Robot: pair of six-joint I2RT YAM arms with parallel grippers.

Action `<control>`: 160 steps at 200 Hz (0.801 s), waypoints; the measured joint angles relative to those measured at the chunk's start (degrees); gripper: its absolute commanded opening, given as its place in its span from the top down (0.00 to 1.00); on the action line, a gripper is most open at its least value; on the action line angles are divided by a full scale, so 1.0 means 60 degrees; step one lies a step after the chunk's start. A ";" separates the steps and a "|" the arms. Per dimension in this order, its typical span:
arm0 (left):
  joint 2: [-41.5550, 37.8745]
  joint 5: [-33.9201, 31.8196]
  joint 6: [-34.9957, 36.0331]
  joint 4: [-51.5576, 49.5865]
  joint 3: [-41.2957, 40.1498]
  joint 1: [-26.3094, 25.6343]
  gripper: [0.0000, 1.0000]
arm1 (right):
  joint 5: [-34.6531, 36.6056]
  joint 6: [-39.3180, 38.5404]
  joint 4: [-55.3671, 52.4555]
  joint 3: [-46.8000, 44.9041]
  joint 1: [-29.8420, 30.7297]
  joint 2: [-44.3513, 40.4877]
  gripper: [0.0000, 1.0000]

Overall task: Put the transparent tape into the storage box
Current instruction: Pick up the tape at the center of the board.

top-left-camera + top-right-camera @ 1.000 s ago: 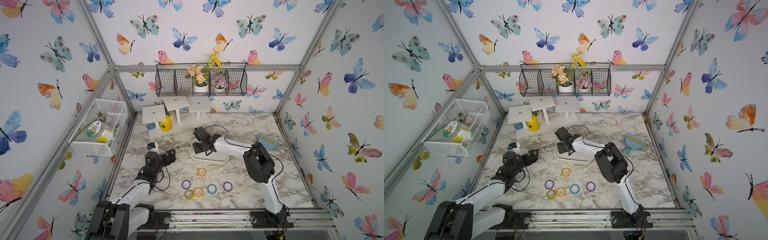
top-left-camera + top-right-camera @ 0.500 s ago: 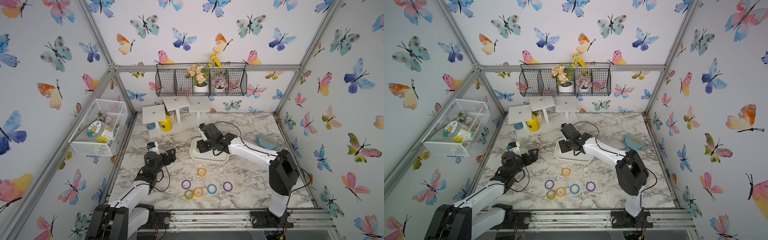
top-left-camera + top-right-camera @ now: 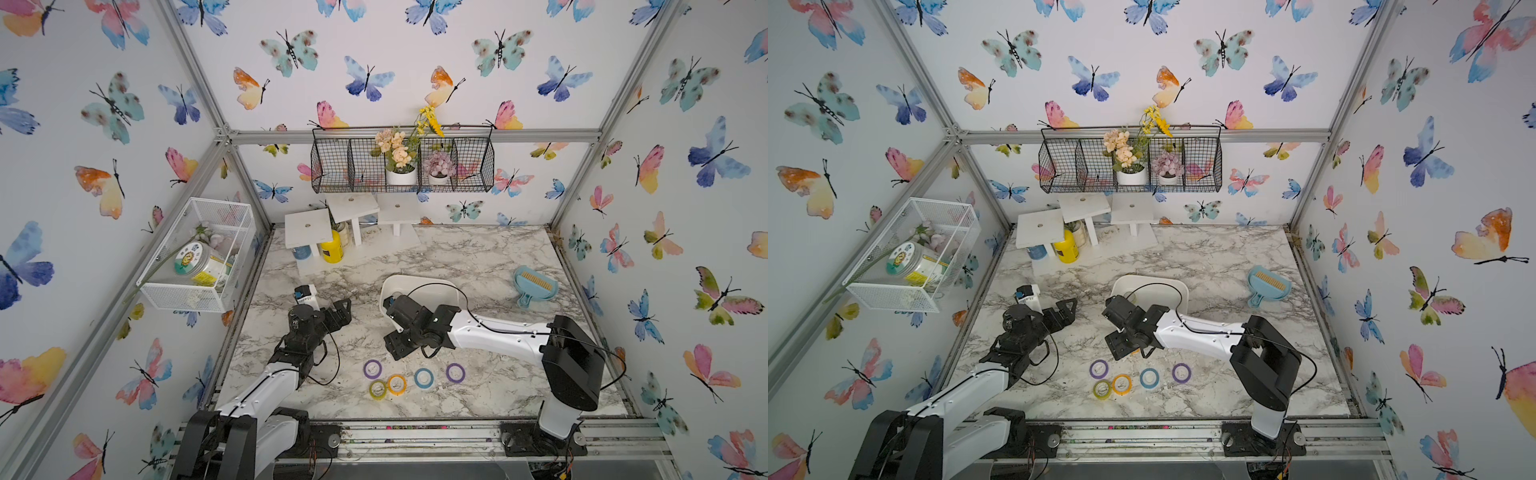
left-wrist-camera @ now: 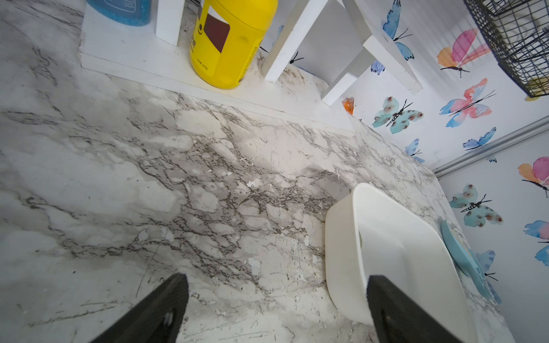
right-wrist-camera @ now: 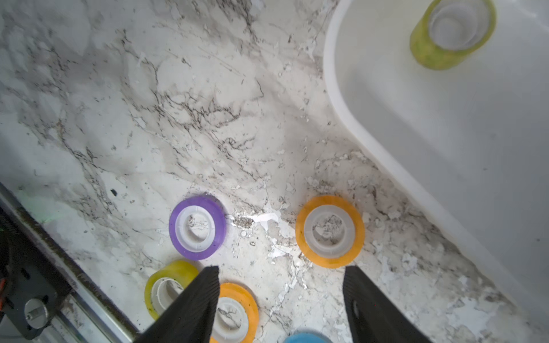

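Observation:
The storage box is a shallow white tub on the marble table. One yellow-green tape roll lies inside it. Several translucent tape rolls lie in front of the box: purple, yellow, orange, blue and a second purple. Another orange roll shows in the right wrist view, close to the box wall. My right gripper hangs open and empty over these rolls. My left gripper is open and empty, left of the box.
A blue dustpan with a brush lies at the right of the table. White stands, a yellow bottle and a blue jar stand at the back left. A white wire basket hangs on the left wall, a black wire rack on the back wall.
My right gripper has drawn back from over the storage box to the table in front of it, above the loose rolls, and its jaws have widened. The left arm has not moved.

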 measured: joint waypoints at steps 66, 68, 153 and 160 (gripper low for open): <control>0.0000 0.0000 0.0004 0.0033 0.0000 0.0000 0.01 | 0.0273 0.0586 -0.0080 -0.0288 -0.0029 0.0637 0.10; 0.0000 0.0000 0.0004 0.0033 0.0000 0.0000 0.01 | 0.0288 0.0590 -0.0080 -0.0288 -0.0029 0.0652 0.10; 0.0000 -0.0004 0.0000 0.0029 0.0000 0.0000 0.01 | 0.0940 0.0696 -0.0091 0.0040 -0.0029 0.1362 0.18; 0.0000 -0.0004 0.0000 0.0029 0.0000 0.0000 0.01 | 0.0980 0.0696 -0.0098 0.0087 -0.0029 0.1421 0.19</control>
